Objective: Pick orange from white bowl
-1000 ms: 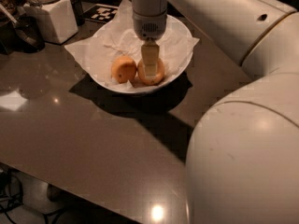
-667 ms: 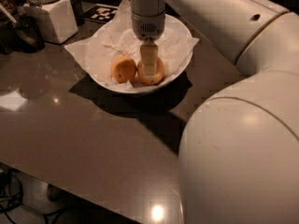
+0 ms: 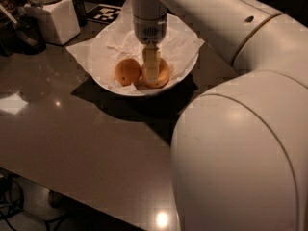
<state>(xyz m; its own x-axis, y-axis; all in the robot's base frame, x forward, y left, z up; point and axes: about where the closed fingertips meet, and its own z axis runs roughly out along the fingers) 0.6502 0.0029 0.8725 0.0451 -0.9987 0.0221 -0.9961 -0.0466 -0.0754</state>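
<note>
The white bowl stands on the dark table, lined with crumpled white paper whose corners stick out past its rim. Two orange fruits lie in it side by side. The larger, plain orange is on the right. The smaller one, with a small dark dot, is on the left. My gripper reaches straight down into the bowl and sits right at the larger orange, covering its middle. The orange rests in the bowl.
A white jar and a dark mug stand at the back left. A black-and-white marker tag lies behind the bowl. My bulky arm fills the right side. The table's front edge runs along the lower left.
</note>
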